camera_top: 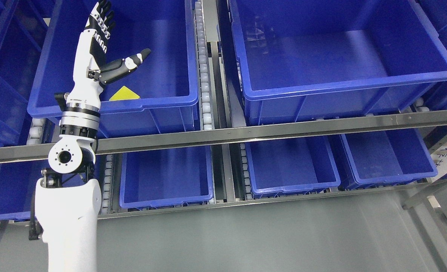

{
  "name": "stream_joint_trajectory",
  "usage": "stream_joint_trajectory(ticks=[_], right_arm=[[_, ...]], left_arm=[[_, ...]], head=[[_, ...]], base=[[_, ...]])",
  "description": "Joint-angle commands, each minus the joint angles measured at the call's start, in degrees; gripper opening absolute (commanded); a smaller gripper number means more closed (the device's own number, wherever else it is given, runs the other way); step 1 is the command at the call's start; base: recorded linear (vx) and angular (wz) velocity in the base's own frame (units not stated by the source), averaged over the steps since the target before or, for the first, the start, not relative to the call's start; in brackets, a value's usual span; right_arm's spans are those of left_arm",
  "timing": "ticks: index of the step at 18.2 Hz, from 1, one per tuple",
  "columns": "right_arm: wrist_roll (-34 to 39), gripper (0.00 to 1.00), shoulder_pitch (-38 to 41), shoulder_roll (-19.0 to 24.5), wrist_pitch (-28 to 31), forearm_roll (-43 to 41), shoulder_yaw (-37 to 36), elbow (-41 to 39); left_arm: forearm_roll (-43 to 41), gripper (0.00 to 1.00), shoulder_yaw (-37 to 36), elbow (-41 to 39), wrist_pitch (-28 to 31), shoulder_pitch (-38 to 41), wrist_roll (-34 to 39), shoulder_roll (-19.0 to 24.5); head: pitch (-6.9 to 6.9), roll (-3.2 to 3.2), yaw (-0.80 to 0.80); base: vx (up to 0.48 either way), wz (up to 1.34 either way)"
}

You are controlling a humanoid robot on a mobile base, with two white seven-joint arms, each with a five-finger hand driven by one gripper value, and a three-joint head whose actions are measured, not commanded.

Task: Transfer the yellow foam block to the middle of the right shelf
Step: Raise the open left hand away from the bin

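A yellow foam block [124, 94] lies inside the large blue bin [163, 101] on the left of the middle shelf, near its front wall; only its top corner shows above the rim. My left hand [112, 45] is raised over that bin, above the block and apart from it, with fingers spread, thumb pointing right, holding nothing. A second large blue bin [344, 85] stands to the right on the same shelf level. My right arm is out of view.
A steel shelf rail [246, 132] runs across in front of the bins. Roller tracks [204, 75] separate the two upper bins. Smaller blue bins [166, 177] [289, 166] [387, 156] sit on the lower shelf. Grey floor [265, 238] lies below.
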Motion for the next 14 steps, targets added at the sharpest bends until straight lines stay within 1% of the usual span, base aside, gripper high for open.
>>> stream_joint_trajectory(ticks=[1, 14], right_arm=[[0.0, 1.00, 0.0, -1.0, 0.0, 0.2, -0.4, -1.0], [0.0, 1.00, 0.0, -1.0, 0.0, 0.2, -0.4, -1.0]], left_arm=[[0.5, 1.00, 1.7, -5.9, 2.2, 3.3, 0.3, 1.0], [0.5, 1.00, 2.1, -5.9, 2.5, 3.3, 0.2, 1.0]], head=[[0.00, 0.00, 0.00], [0.00, 0.00, 0.00]], base=[[0.000, 0.00], [0.000, 0.00]])
